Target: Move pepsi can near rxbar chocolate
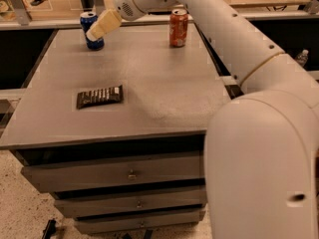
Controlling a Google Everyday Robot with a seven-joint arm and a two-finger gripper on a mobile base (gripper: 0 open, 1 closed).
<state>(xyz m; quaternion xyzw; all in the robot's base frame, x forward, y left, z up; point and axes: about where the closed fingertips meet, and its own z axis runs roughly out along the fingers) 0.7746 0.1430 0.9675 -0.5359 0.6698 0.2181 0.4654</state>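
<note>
The pepsi can (85, 28), blue with a silver top, stands upright at the far left of the grey table (164, 83). My gripper (99, 28), pale yellow at the end of the white arm, sits right at the can's right side and overlaps it in view. I cannot tell whether it touches the can. The rxbar chocolate (99, 96), a flat dark wrapper with pale stripes, lies at the near left of the table, well in front of the can.
An orange-red can (178, 28) stands at the far right of the table. Drawers (130, 174) run below the tabletop. My white arm fills the right side. A water bottle (302, 58) stands at far right. Wooden shelving lies behind.
</note>
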